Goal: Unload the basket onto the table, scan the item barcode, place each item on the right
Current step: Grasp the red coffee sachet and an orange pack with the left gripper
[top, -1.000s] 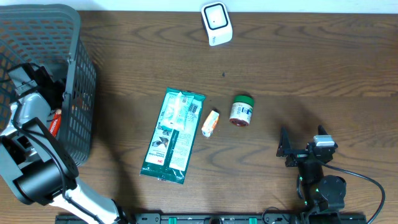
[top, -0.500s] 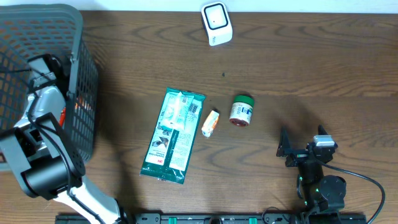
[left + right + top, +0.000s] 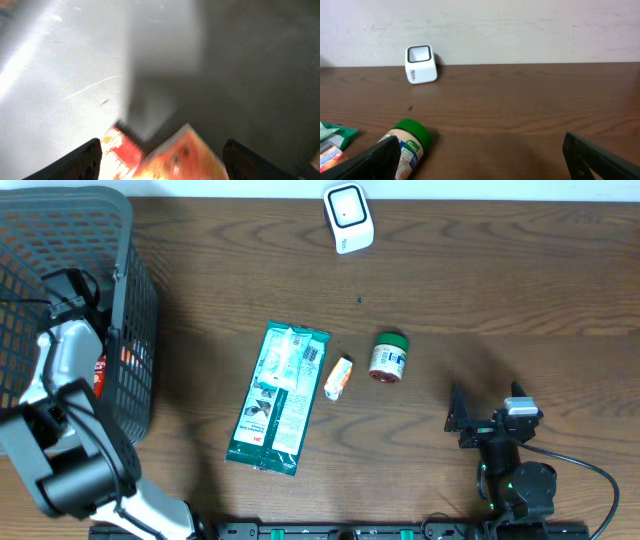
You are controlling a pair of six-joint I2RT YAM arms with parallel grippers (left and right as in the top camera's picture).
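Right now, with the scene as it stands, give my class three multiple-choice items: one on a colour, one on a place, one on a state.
1. What colour is the lid of the jar?
A) red B) green C) blue

2. Where does the white scanner stand?
A) on top of the jar B) near the far edge of the table C) at its near edge

3. How is the right gripper?
A) shut on the jar B) shut, holding nothing C) open, holding nothing

Answers:
1 B: the lid shows green in the overhead and right wrist views.
2 B: it stands alone by the far edge, apart from the other items.
3 C: its fingers stand wide apart with only bare table between them.
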